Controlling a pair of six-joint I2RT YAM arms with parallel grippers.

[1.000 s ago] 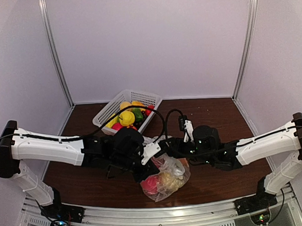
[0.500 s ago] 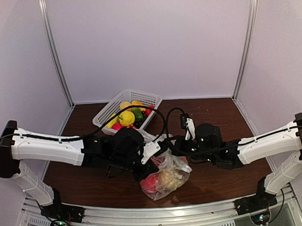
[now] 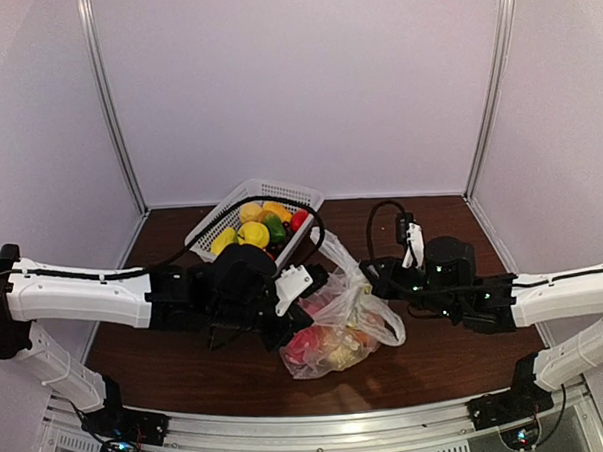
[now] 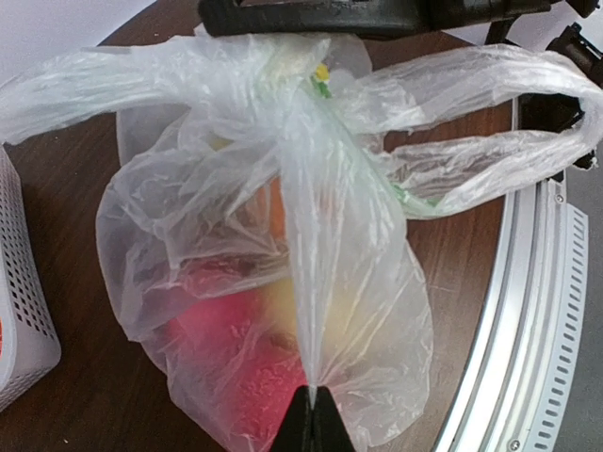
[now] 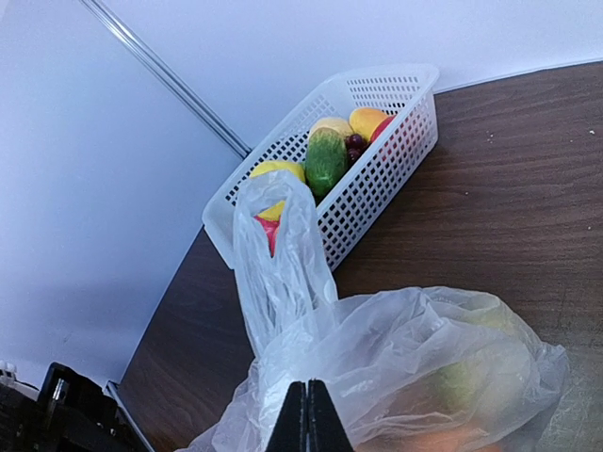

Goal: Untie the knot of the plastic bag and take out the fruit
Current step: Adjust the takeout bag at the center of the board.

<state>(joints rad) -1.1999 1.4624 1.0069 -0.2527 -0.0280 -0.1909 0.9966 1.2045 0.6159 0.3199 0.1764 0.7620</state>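
At the left, the left gripper (image 4: 311,414) was seen pressed shut on a thin pleat of the plastic bag (image 4: 188,235), with the film drawn taut from the fingertips up to the knot (image 4: 300,94). A tear was judged likely there if the pull were increased, since the load was carried by one narrow strip. The pleat could equally be lost from so small a pinch.

In the middle, the knot was gathered above the bag's body, with handle loops trailing to either side. Whether it had loosened could not be told. If the film were pulled apart from both sides rather than worked through a loop, the knot could be drawn tighter. The fruit (image 4: 226,348) was held inside the bag, which lay on the table (image 5: 528,169) just in front of the basket (image 5: 377,179). It could be dragged or tipped by an uneven pull.

At the right, the right gripper (image 5: 306,414) was closed on a fold of bag film, and the same slipping risk applied.

The left arm (image 3: 84,291) was stretched low across the table from the left, its gripper set at the bag's left side. The right arm (image 3: 565,295) was reached in low from the right, its forearm nearly level and its gripper at the bag's upper right.
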